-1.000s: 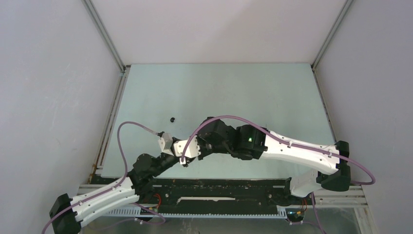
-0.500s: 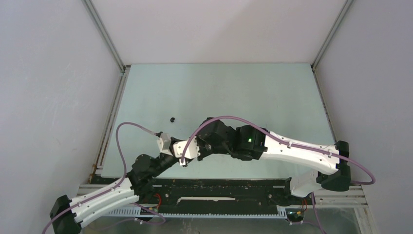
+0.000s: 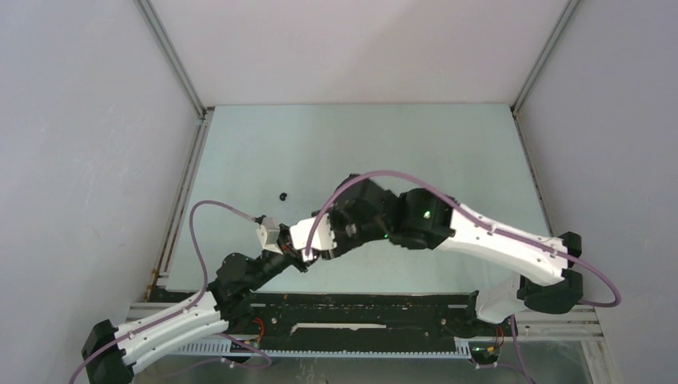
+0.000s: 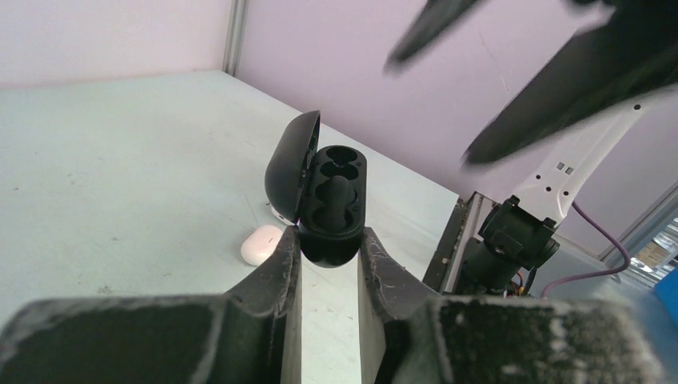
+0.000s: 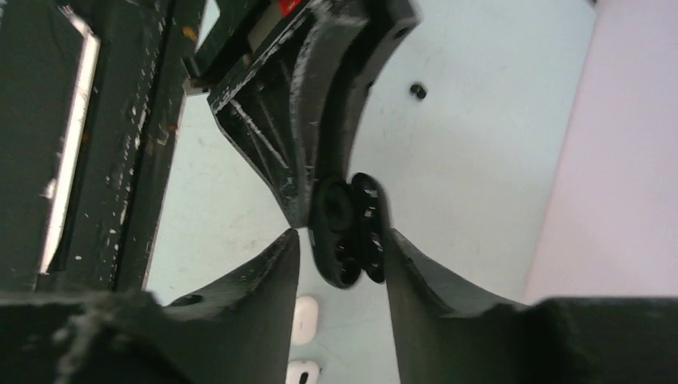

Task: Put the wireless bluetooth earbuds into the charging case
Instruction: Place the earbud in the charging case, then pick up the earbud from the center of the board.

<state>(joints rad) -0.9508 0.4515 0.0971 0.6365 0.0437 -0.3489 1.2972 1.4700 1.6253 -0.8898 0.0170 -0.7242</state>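
**Clamping the black charging case [image 4: 332, 204] with its lid open**

The left end effector [image 4: 329, 240] is closed on the lower end of the charging case, one finger pressed against each side. It holds the case above the desk [image 3: 400, 152], with the cavities facing the left wrist camera. The lid [image 4: 286, 172] stands swung back on the left side in that view. A rounded dark shape sits in the middle of the case; whether it is an earbud cannot be told.

The right end effector [image 5: 340, 240] hangs just over the case with its fingers apart. In the right wrist view the case shows through the gap between them.

One black earbud [image 3: 282, 194] lies alone on the desk, apart from both arms, toward the far left. A white earbud [image 4: 261, 244] lies on the desk, showing just beside the case's lower end in the left wrist view. A second white earbud [image 5: 302, 372] lies near it.
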